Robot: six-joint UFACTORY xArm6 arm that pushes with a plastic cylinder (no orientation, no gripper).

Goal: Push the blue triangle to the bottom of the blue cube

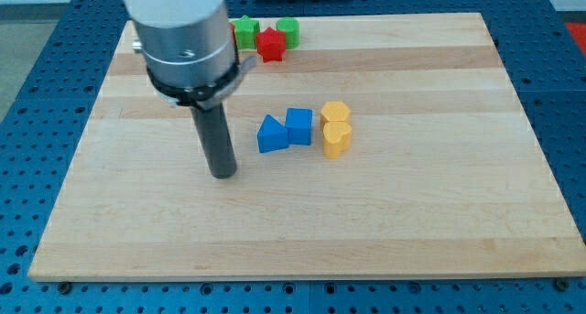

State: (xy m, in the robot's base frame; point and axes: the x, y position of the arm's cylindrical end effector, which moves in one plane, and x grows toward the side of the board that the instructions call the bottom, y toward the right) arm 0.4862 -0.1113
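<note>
A blue triangle [271,135] lies near the middle of the wooden board [439,213]. It touches the left side of a blue cube [299,125]. My tip [222,173] rests on the board to the left of the blue triangle and a little lower in the view, with a small gap between them. The dark rod rises from the tip to the grey arm at the view's top left.
Two yellow blocks stand just right of the blue cube: a hexagon-like one [336,113] above a heart-like one [337,139]. At the view's top edge lie a red star-like block [270,44] and two green blocks [244,30] [287,29].
</note>
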